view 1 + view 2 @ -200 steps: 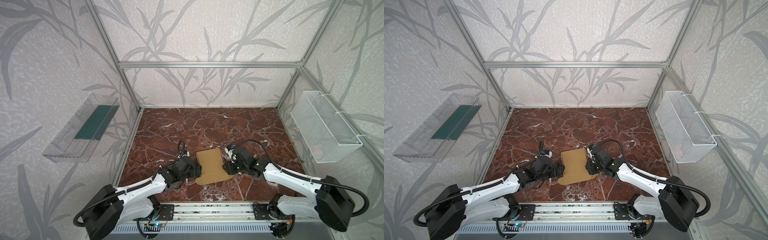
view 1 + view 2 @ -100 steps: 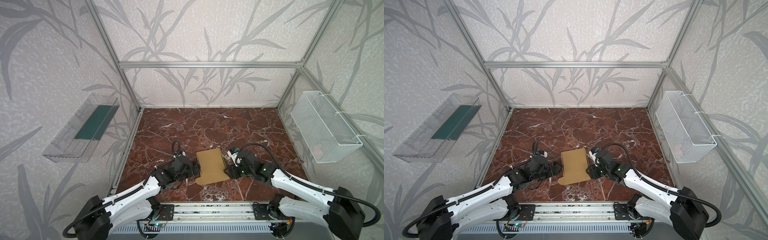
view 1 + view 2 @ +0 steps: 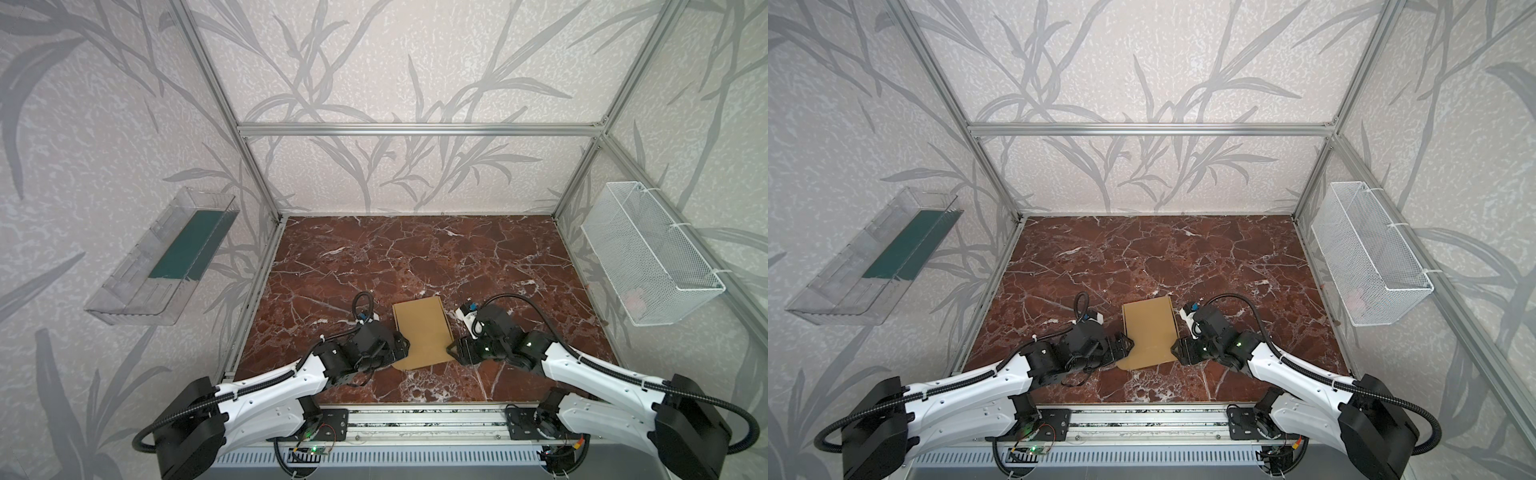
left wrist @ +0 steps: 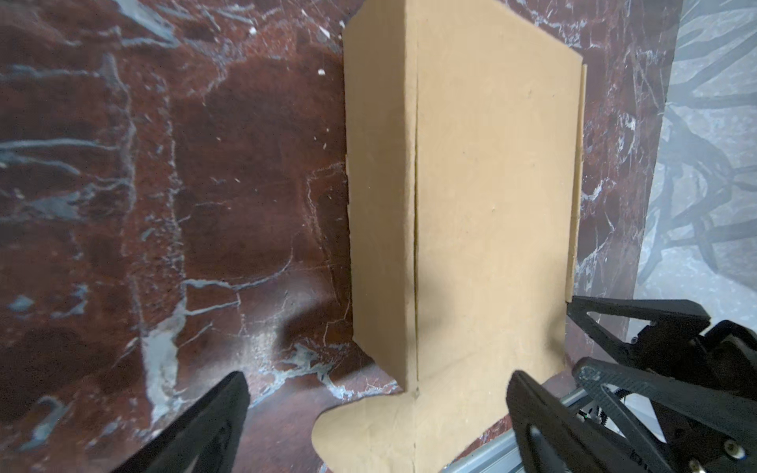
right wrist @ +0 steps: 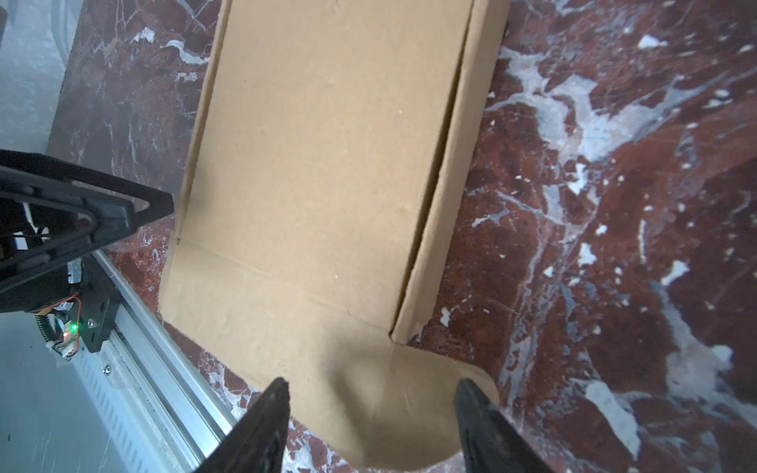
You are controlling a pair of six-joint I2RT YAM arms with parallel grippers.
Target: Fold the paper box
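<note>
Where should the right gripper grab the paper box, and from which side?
The rounded ear at the near right corner of the paper box, coming low from the right: it juts past the side wall as one thin layer, while the body looks too wide.

Paper box (image 3: pixel 422 332) blocks front centre; tabletop (image 3: pixel 415 257) beyond free.

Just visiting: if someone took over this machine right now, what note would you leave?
The left end effector is open and empty at the box's near left corner.
The right end effector is open and empty at the near right corner.
The box lies on the table between them.
Done: the body looks folded into a shallow shape.
Left: the near flap with rounded ends lies flat, probably to be folded and tucked.
</note>
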